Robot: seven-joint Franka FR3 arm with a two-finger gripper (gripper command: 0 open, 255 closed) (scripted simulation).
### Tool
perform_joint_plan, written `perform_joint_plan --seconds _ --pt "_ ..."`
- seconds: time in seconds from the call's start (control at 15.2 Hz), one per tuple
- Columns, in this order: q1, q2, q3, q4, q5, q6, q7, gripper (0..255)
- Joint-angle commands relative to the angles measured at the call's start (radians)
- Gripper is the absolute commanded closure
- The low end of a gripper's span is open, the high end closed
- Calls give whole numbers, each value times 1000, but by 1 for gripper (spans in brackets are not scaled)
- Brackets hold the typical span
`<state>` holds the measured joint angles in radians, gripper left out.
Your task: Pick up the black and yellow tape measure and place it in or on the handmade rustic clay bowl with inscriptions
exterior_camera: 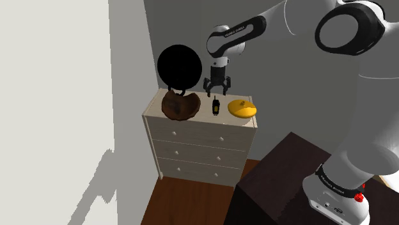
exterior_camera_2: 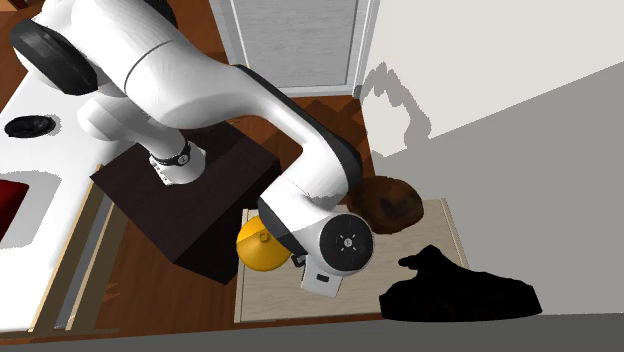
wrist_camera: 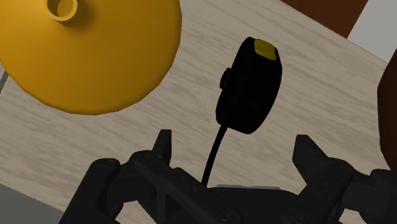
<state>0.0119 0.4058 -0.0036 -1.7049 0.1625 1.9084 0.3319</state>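
Pincer [exterior_camera: 218, 93] open and empty, hovering over the black and yellow tape measure [exterior_camera: 217, 106] mid-dresser [exterior_camera: 198, 135], between brown bowl [exterior_camera: 179, 105] and yellow lid [exterior_camera: 242, 109]; approach step, next likely needs a straight descent before closing.

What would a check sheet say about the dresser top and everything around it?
Surface: pale wooden dresser top, three drawers below.
Job's things: black tape with a yellow button sits between the brown bowl and the lid, untouched.
Clutter: yellow domed lid; black round thing behind the bowl.
Pincer: open, over the tape, not touching it.
Cables: nothing seen, only the tape's thin black strap.
Surroundings: grey wall, wood floor, dark stand.
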Motion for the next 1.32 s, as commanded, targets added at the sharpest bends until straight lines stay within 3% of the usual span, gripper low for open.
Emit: perform_joint_plan --seconds 0.0,0.46,0.99,1.06,1.25 --pt "1 47 2 31 9 12 13 0" --pt "8 67 6 -29 15 93 8 0" --pt "8 67 6 -28 15 92 8 0" --pt "8 67 6 -28 15 92 8 255" --pt "8 67 6 -28 15 92 8 255"
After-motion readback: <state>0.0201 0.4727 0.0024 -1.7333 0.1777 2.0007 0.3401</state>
